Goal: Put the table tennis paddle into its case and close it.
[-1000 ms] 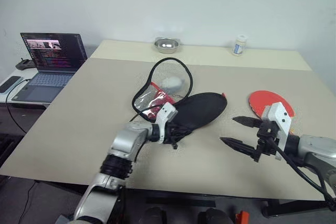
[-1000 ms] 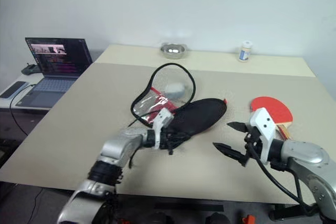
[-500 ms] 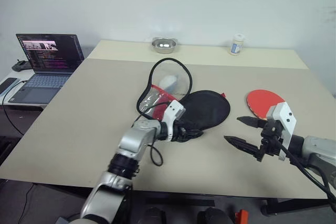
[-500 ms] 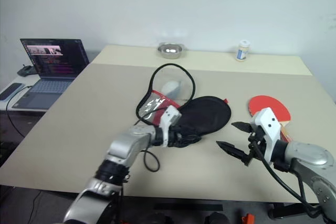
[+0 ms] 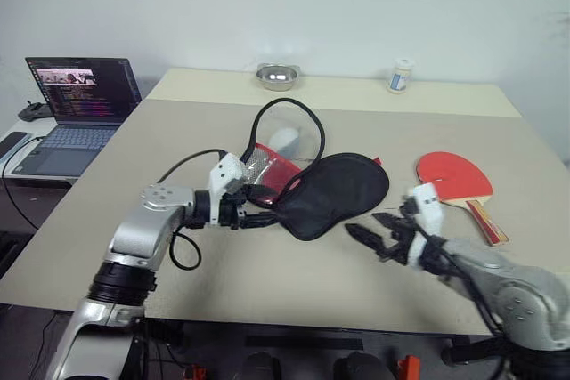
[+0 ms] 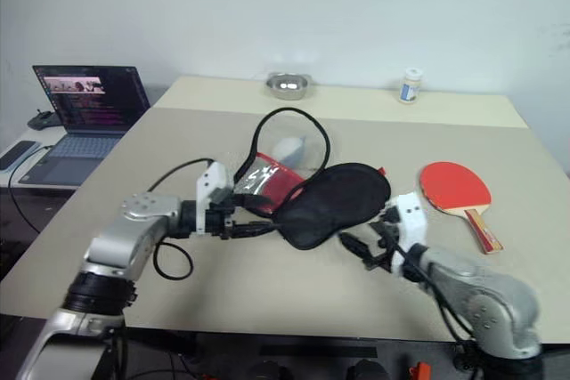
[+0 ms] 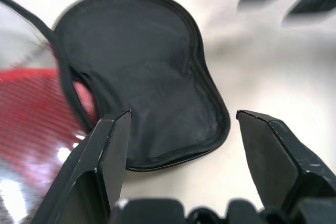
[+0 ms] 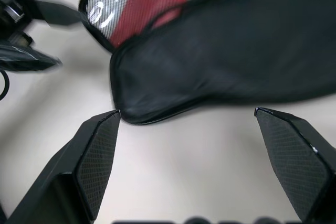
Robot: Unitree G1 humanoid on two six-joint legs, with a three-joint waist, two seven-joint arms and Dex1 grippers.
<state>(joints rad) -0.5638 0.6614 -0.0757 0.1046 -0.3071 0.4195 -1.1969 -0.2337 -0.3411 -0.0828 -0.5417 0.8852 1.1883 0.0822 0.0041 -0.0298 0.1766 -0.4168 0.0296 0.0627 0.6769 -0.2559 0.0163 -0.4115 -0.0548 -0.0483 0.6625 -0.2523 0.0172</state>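
My left gripper (image 5: pixel 260 217) hangs with fingers apart, holding nothing, just left of the near tip of the case; my right gripper (image 5: pixel 374 230) is spread wide just right of it. On the large beige table (image 5: pixel 160 175) the soft paddle-shaped fabric case (image 5: pixel 334 193), black side up with its red mesh flap (image 5: pixel 267 166) open to the left, looks light and floppy; I'd pinch its zipper rim. The red-rubber table tennis paddle (image 5: pixel 454 177), lying right of the case, looks stiff; I'd take its wooden handle (image 5: pixel 481 218).
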